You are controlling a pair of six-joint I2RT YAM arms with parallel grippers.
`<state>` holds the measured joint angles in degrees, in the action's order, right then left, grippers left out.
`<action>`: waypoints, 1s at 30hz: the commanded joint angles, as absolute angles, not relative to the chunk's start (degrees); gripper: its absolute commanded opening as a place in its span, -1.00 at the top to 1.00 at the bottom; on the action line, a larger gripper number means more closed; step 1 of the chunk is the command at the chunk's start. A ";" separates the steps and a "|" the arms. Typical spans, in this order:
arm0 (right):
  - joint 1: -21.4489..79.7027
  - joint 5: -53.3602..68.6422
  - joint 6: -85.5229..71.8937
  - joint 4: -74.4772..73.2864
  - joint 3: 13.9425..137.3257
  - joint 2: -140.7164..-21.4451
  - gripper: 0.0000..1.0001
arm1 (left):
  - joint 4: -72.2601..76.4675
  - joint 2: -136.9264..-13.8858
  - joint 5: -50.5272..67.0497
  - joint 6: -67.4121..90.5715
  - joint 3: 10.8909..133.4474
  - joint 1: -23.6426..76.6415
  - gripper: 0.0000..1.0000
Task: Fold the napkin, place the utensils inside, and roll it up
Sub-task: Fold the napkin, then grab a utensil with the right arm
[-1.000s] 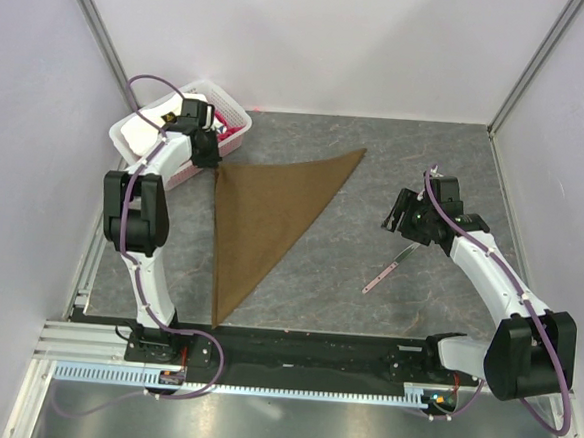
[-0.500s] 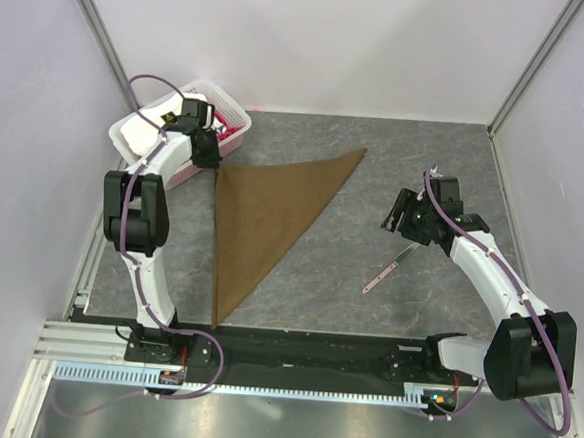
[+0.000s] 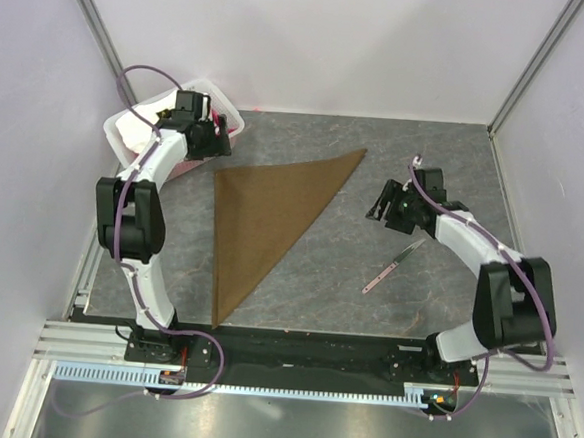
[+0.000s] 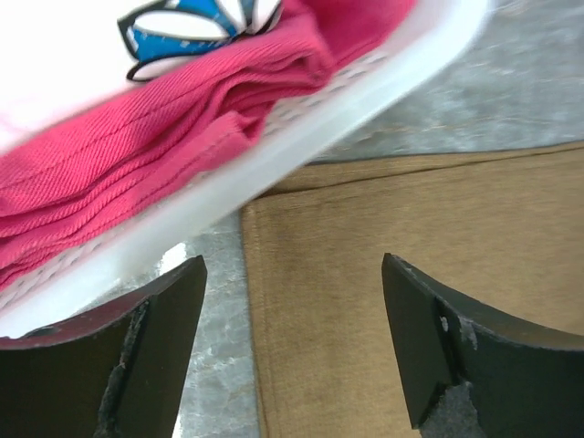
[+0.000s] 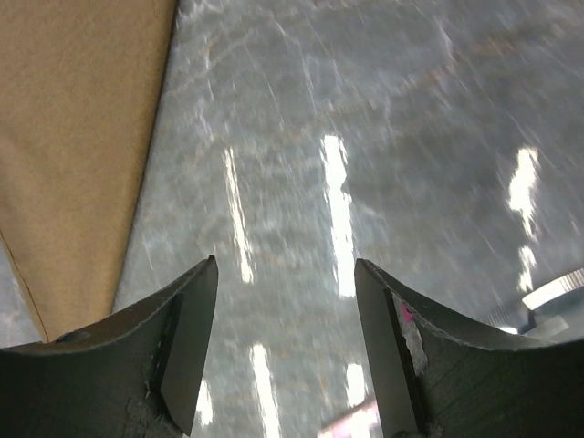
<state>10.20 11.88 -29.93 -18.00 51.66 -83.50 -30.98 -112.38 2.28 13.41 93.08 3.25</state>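
Okay, napkin [image 3: 262, 217] lies folded in a triangle mid-desk, with the utensil [image 3: 391, 266] to its right, apart. Left end effector [image 4: 292, 319] is wide and empty over the napkin corner by the basket [image 4: 301, 137]. Right end effector [image 3: 385, 207] is wide and empty. I'd lower right to the napkin's far right corner.

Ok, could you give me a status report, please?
Left pincer open over napkin corner; right pincer open, empty. Napkin folded triangular, utensil outside it. Basket close by corner.
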 commanded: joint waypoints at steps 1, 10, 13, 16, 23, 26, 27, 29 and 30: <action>11.86 14.50 -32.17 -6.86 58.35 -93.65 -0.39 | -28.39 -106.79 5.18 12.92 94.40 5.79 -0.72; 13.62 15.82 -35.42 -1.76 72.41 -112.49 -0.29 | -32.69 -100.82 8.43 14.67 92.37 12.48 -0.86; 14.15 15.91 -36.74 -1.06 76.10 -116.97 -0.24 | -34.80 -99.76 13.25 15.20 92.46 13.62 -0.87; 14.50 15.30 -38.14 -1.05 78.66 -120.49 -0.10 | -36.38 -98.09 16.25 15.03 92.02 13.71 -0.87; 14.85 13.54 -39.81 -0.97 81.12 -125.85 0.23 | -36.91 -92.47 16.44 12.39 87.63 13.80 -0.87; 14.85 12.83 -40.25 -0.97 81.12 -126.91 0.42 | -36.74 -90.97 15.91 11.95 86.22 13.80 -0.87; 14.94 12.40 -40.34 -0.97 81.12 -127.18 0.48 | -36.56 -90.71 15.73 11.61 85.70 13.80 -0.87; 14.94 11.87 -40.60 -1.14 81.21 -127.79 0.70 | -36.30 -90.44 15.29 11.43 85.08 13.80 -0.87; 14.94 11.26 -40.69 -1.14 81.30 -127.88 0.76 | -36.21 -90.35 15.21 11.16 84.64 13.80 -0.87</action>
